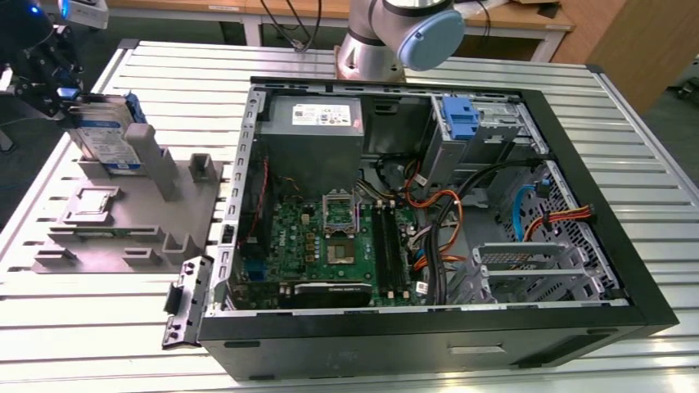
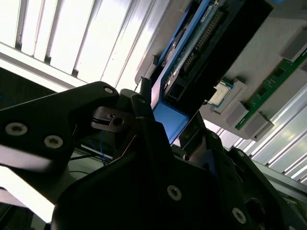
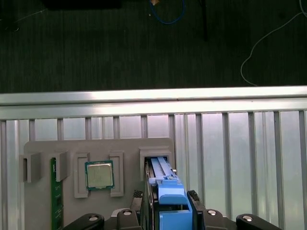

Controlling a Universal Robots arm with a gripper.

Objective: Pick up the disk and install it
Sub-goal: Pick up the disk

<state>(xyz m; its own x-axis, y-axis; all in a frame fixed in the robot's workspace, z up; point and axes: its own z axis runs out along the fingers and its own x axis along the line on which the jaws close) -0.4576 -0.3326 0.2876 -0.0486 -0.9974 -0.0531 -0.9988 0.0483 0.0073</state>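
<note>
The disk, a silver drive with a white-and-blue label in a blue carrier, stands on edge over the grey fixture at the exterior view's left. Its lower end is at the fixture's slot. My gripper comes from above and is shut on the disk's upper end. In the first wrist view the fingers press on both sides of the blue carrier. In the second wrist view the disk runs away from my gripper towards the fixture.
An open computer case lies at the centre and right, with a grey power supply and a second blue carrier in its drive bay. The fixture also holds a processor chip and a green memory stick. The arm's base stands behind the case.
</note>
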